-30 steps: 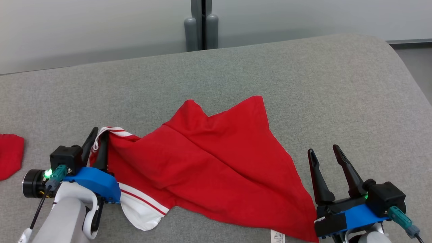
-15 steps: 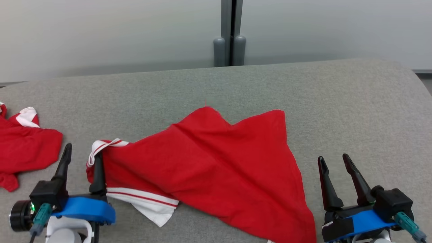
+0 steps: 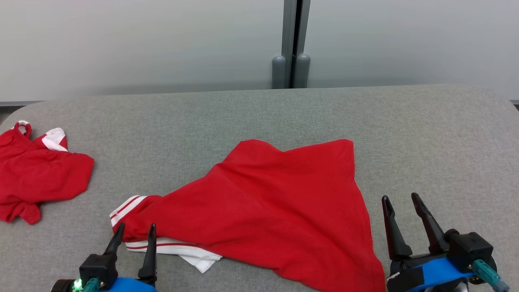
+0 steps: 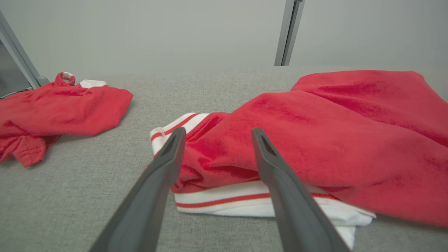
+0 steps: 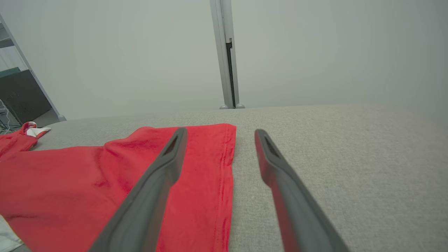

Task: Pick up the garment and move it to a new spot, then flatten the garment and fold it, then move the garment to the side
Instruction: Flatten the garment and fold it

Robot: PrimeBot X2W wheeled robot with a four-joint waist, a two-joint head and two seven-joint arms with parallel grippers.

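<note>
We see the red knit garment with a white, red-striped band (image 3: 279, 202) spread loosely on the grey fabric-covered surface (image 3: 425, 121), lying between our two grippers. Its broad red panel runs from a squared far edge near the middle of the surface down to a point at the lower right. The striped band sits at its lower left, partly tucked under the red cloth.

Our left gripper (image 3: 136, 226) stands at the lower left of the head view with its two dark fingers spread and nothing clamped between them. In the left wrist view the fingers (image 4: 164, 164) frame the banded corner of the garment. From this angle we cannot tell whether the tips rest on the cloth or hang just above it.

Our right gripper (image 3: 399, 197) is just beside the garment's lower right edge, with its jaws likewise parted and empty. In the right wrist view one finger lies over the red cloth near its stitched hem and the other over bare grey fabric.

A second crumpled red garment with white patches (image 3: 38, 174) lies at the far left of the surface, well apart from the first. Behind the surface, a grey vertical post (image 3: 292, 40) runs up a pale wall (image 3: 142, 44).
</note>
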